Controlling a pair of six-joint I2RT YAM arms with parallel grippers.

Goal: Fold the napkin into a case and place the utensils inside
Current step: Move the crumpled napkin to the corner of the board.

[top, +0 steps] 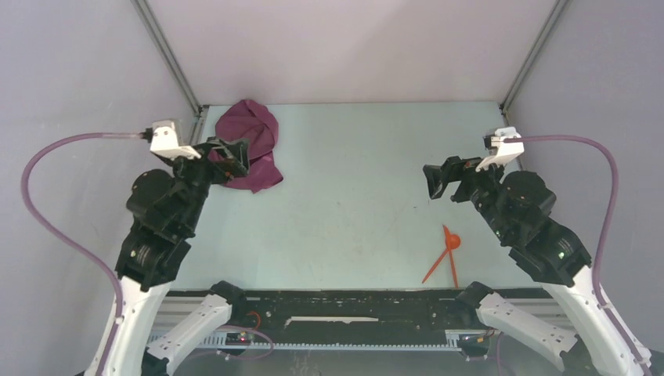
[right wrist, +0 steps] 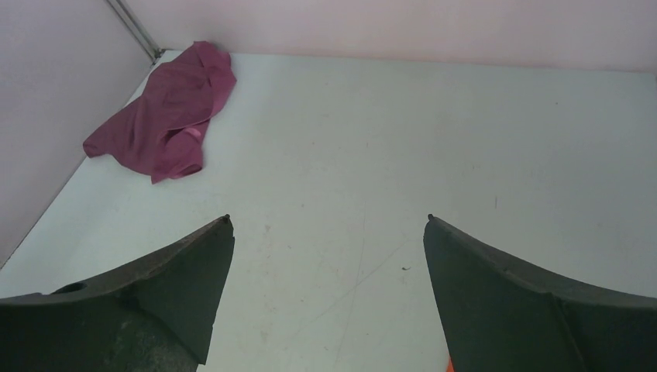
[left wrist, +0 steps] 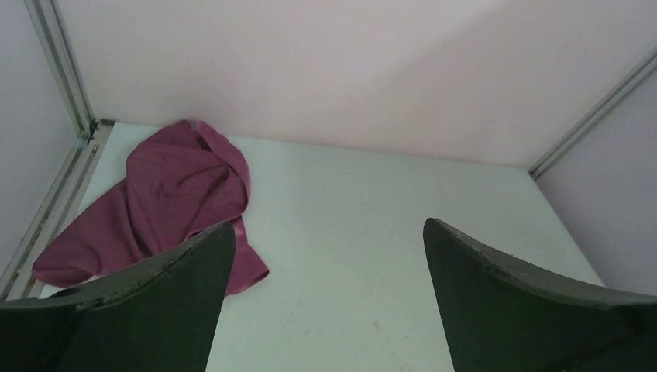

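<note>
One napkin [top: 249,141] lies crumpled in a heap on the desk [top: 352,196] at about 11 o'clock, near the far-left corner. Two utensils [top: 448,254], one spoon [top: 452,244] and one stick [top: 453,270], lie crossed at about 5 o'clock, well apart from the napkin. The left fingers [left wrist: 178,294] are spread wide, grasping nothing, over the napkin's near edge. The right fingers [right wrist: 170,287] are likewise spread and empty, at 3 o'clock.

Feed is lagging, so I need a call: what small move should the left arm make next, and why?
Probably ease the left end effector forward and down onto the near edge of the napkin. The cloth lies crumpled in the far left corner, not spread, and the jaws stand open high above the table.
</note>
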